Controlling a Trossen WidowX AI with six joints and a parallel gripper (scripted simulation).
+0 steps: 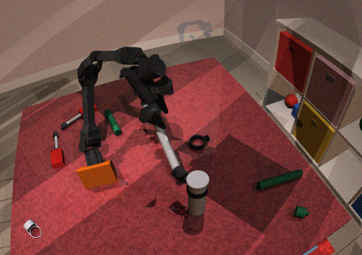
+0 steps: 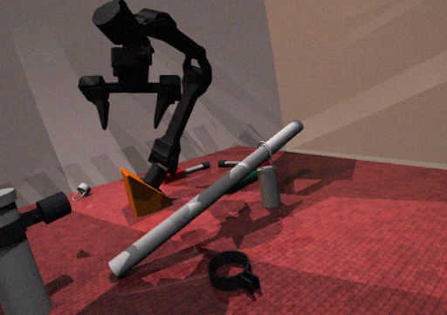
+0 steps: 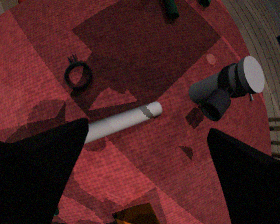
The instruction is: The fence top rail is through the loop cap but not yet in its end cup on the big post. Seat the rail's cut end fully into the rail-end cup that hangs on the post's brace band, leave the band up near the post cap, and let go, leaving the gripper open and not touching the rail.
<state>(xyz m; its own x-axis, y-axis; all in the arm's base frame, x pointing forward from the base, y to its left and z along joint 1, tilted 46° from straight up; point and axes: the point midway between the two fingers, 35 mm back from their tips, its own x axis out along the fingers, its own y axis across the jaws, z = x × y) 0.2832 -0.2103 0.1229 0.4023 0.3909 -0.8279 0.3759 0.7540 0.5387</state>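
Observation:
The pale rail [image 1: 170, 149] [image 2: 209, 195] [image 3: 120, 122] slants through the wire loop [image 2: 271, 158] on the short post [image 2: 269, 188]. Its cut end [image 2: 118, 268] [image 3: 157, 109] is low, near the mat, outside the black rail-end cup [image 1: 179, 174] [image 2: 54, 207] [image 3: 216, 105]. That cup hangs on the brace band [image 1: 197, 193] [image 2: 10, 232], high on the big post [image 1: 196, 205] [image 2: 26, 271] [image 3: 200, 92], just under its cap [image 1: 198, 179] [image 3: 254, 75]. My gripper [image 1: 165, 119] [image 2: 130, 127] [image 3: 150, 129] is wide open, empty, above the rail, not touching it. It hides the loop in the top view.
A loose black band [image 1: 196, 148] [image 2: 224, 284] lies beside the rail. An orange wedge [image 1: 97, 174] [image 2: 144, 195] is at the arm's base. Green tubes [image 1: 113, 122] [image 1: 280, 179], red-headed tools [image 1: 57, 157] and a small cap with a ring [image 1: 29, 224] [image 2: 84, 188] lie around. A shelf [image 1: 323, 32] stands right.

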